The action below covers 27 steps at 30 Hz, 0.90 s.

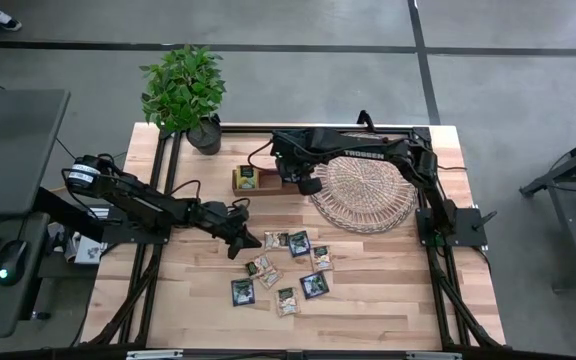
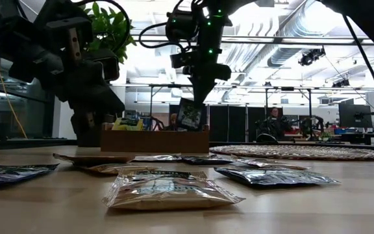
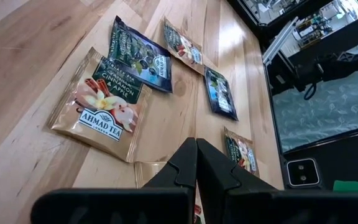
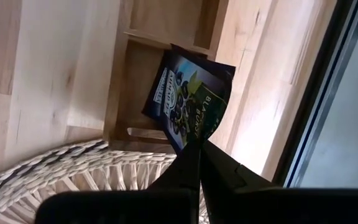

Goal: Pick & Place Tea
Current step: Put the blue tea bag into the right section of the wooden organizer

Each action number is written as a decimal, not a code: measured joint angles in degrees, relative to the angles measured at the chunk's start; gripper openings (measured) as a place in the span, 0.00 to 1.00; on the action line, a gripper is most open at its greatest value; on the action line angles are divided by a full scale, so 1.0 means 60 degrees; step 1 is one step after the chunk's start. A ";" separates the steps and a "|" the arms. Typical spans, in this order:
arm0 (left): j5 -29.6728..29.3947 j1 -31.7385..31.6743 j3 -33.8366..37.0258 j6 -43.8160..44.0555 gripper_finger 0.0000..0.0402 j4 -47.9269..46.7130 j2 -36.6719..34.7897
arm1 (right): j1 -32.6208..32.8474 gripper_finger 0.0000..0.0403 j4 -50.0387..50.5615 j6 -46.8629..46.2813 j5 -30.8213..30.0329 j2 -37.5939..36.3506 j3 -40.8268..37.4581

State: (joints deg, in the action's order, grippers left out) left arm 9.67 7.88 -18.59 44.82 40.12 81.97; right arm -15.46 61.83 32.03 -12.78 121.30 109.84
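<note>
Several tea sachets [image 1: 288,268], navy and beige, lie flat on the table's middle; they also show in the left wrist view [image 3: 107,102]. My left gripper [image 1: 244,238] is shut and low at the cluster's left end, over a beige sachet's edge [image 3: 146,171]. My right gripper [image 1: 308,184] is shut on a dark navy sachet [image 4: 188,99] above the right end of the wooden box [image 1: 260,178]. A yellow-green sachet [image 1: 247,179] stands in the box's left compartment. My left gripper: its shut fingers do not touch the beige sachet under them. My right gripper pinches one corner [image 4: 195,135] of the navy sachet between its two fingers, which point down from above. The sachet hangs below the fingers [image 2: 191,114], tilted and clear of the box [image 2: 154,140].
The round wicker tray [image 1: 364,192] lies right of the box. A potted plant [image 1: 186,92] stands at the table's far left corner. The black frame rails [image 1: 438,270] run along the table's sides. Bare wood lies toward the near edge.
</note>
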 joint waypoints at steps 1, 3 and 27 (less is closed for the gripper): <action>0.0000 0.0000 0.0000 0.0000 0.00 0.0000 0.0000 | 0.0000 0.00 0.0001 0.0000 0.0074 0.0000 0.0000; 0.0000 0.0000 0.0000 0.0003 0.00 0.0000 0.0000 | 0.0000 0.01 0.0000 -0.0005 0.0209 0.0000 0.0000; -0.0032 0.0003 -0.0004 0.0080 0.00 0.0004 0.0004 | 0.0273 0.23 0.0782 -0.2920 0.0961 -0.0069 -0.0005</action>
State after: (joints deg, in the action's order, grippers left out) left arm 9.48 7.90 -18.61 45.30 40.14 82.00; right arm -13.82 66.52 14.51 -7.01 120.88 109.81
